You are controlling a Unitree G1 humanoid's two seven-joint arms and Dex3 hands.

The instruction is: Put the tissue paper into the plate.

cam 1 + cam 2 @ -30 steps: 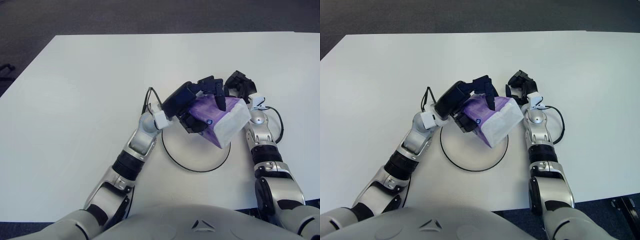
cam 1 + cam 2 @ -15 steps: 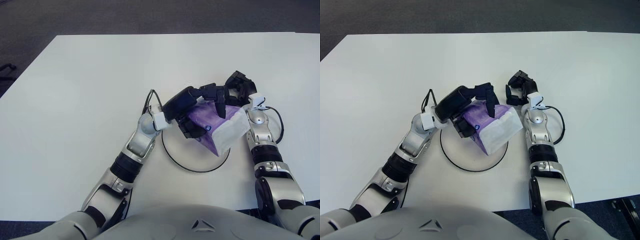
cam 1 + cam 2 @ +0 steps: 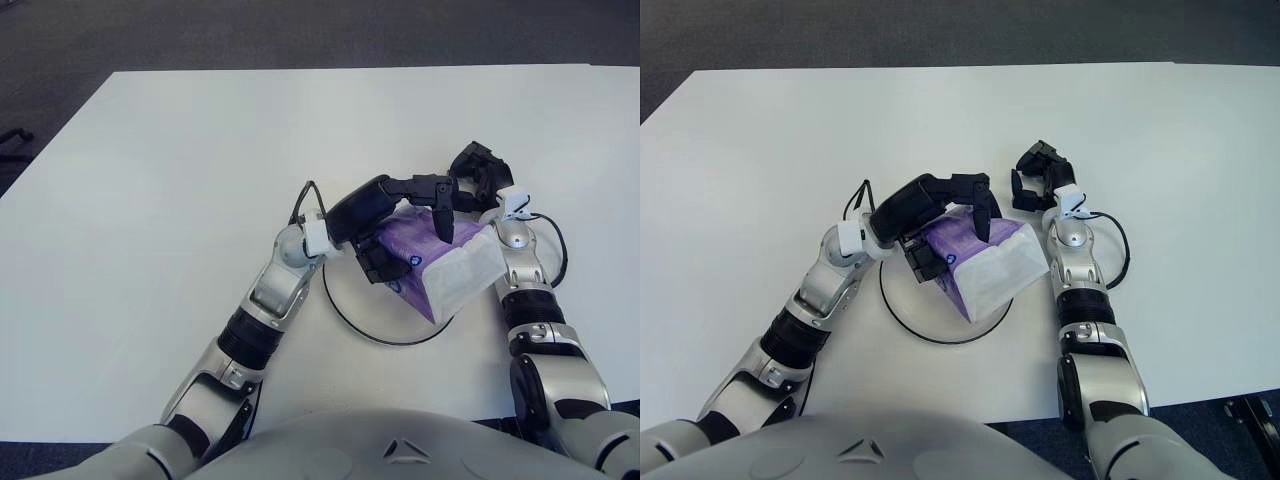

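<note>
The tissue pack, purple with a white end, is held tilted above the white plate with a thin black rim. Its white end sticks out over the plate's right rim. My left hand is over the pack. Its fingers arch across the top and its thumb sits at the pack's lower left, gripping the pack between them. My right hand rests with curled fingers on the table just beyond the plate's right side, holding nothing.
The plate sits on a white table near its front edge. A thin black cable loops beside my right wrist. Dark floor lies beyond the table's far edge.
The left hand has lowered the tissue pack down toward the plate and its fingers still grip it. The right hand has not moved.
</note>
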